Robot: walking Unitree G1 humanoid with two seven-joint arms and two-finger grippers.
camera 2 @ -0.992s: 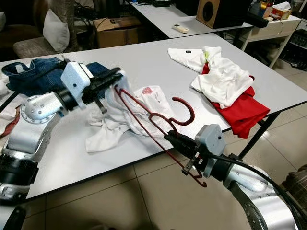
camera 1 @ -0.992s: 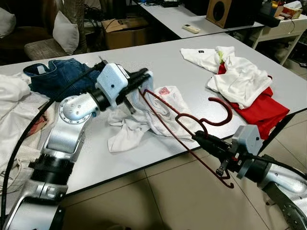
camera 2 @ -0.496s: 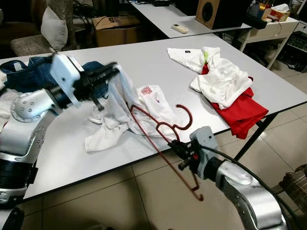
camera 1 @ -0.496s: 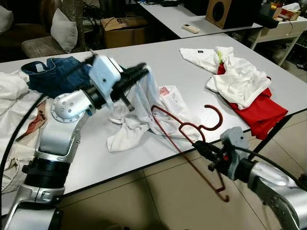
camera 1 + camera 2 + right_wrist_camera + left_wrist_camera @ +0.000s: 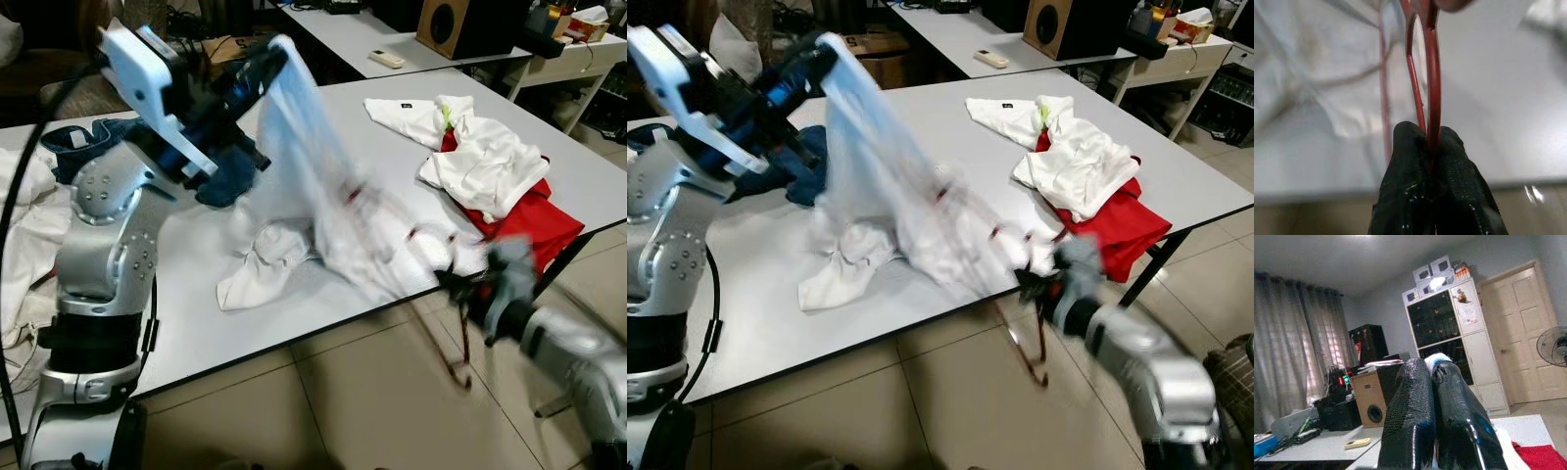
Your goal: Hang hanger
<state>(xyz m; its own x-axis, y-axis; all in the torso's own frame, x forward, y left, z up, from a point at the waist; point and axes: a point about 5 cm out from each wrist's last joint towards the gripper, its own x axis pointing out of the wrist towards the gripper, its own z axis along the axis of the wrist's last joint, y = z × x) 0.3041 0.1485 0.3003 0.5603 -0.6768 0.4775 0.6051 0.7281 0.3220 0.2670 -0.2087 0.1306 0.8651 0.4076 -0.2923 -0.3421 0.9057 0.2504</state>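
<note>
My left gripper (image 5: 263,61) is raised high over the white table (image 5: 186,284), shut on the edge of a white garment (image 5: 313,176). The garment stretches from it down to the table's front edge; a scrap of the cloth shows between the closed fingers (image 5: 1410,401) in the left wrist view. My right gripper (image 5: 458,286) is at the front edge, blurred, shut on the thin red wire hanger (image 5: 1432,73). The hanger's lower part (image 5: 1034,357) hangs below the table edge. Its upper part shows faintly through the stretched cloth (image 5: 358,196).
A heap of white and red clothes (image 5: 490,166) lies at the table's right end. Blue jeans (image 5: 88,147) and more white cloth (image 5: 24,215) lie at the left. Behind stands a second table with a remote (image 5: 390,59) and a speaker (image 5: 460,24). Tiled floor (image 5: 323,411) lies below.
My left gripper has swung up and to the left, lifting part of the white garment off the table. My right gripper with the hanger has moved right and is blurred.
</note>
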